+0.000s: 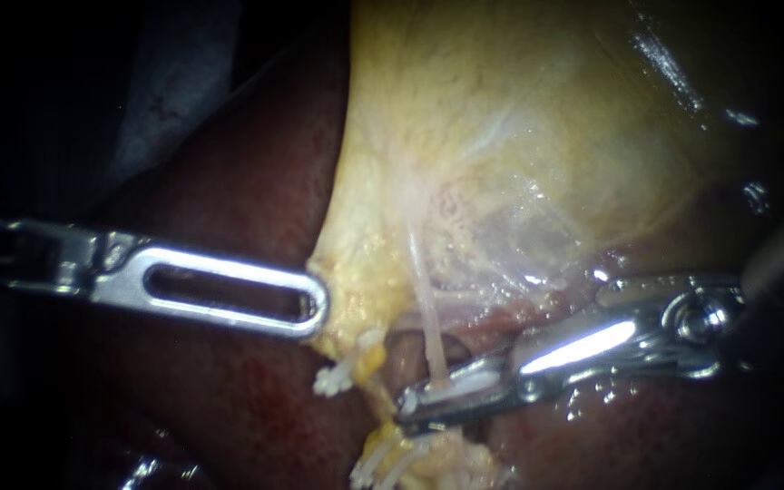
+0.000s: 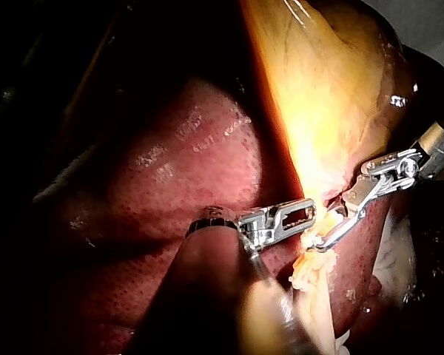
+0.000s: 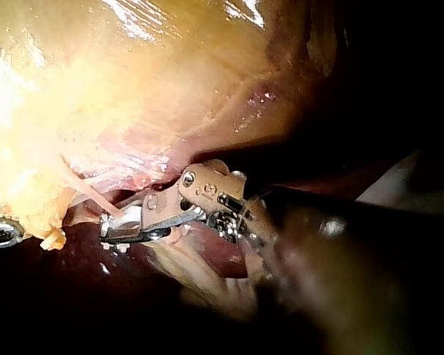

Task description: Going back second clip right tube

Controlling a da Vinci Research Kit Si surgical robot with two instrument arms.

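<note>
At lower centre of endoscope view, thin pale tube drops from gallbladder into R instrument; jaws slightly apart, tube btwn them. L instrument mid-left, jaws together, clamped on gallbladder's yellow lower edge. Liver dark red, wet sheen, across lower frame. White plastic clips on tissue under that edge. Surroundings black; dull grey patch upper left.
</note>
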